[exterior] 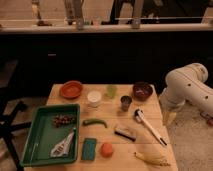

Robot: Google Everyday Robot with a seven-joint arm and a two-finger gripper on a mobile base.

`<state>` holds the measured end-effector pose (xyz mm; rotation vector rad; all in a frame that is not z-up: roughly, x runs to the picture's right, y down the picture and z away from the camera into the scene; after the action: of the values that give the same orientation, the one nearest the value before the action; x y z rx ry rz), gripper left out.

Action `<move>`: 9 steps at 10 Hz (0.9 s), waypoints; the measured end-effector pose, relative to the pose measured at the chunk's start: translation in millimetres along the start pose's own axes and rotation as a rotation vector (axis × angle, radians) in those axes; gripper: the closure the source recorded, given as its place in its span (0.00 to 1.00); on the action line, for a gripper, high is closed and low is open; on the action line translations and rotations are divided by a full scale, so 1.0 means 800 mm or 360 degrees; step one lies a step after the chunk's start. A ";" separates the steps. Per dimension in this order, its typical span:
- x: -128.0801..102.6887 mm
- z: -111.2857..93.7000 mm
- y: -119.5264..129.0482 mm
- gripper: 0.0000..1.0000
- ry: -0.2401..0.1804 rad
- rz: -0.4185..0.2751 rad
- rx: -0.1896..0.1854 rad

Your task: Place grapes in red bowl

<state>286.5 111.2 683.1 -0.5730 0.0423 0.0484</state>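
The grapes, a small dark bunch, lie in the upper part of the green tray at the table's left. The red bowl, shallow and orange-red, stands at the back left corner, just behind the tray. My white arm reaches in from the right, beyond the table's right edge. Its gripper hangs pointing down beside that edge, open, holding nothing, far from both the grapes and the bowl.
A dark maroon bowl, white cup, green cup and metal cup stand along the back. A green pepper, brush, white utensil, blue sponge, orange and banana lie nearer. A packet lies in the tray.
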 end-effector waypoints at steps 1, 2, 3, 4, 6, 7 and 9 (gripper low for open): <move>0.000 0.000 0.000 0.20 0.0000 0.0000 0.0000; 0.000 0.000 0.000 0.20 0.0000 0.0000 0.0000; 0.000 0.000 0.000 0.20 0.0000 0.0000 0.0000; 0.000 0.000 0.000 0.20 0.0000 0.0000 0.0000; 0.001 -0.001 0.000 0.20 -0.0010 -0.0005 0.0009; -0.003 -0.007 0.002 0.20 -0.0059 -0.0016 0.0035; -0.014 -0.032 0.006 0.20 -0.0145 -0.0028 0.0092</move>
<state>274.1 101.0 659.9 -0.5129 -0.0501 0.0559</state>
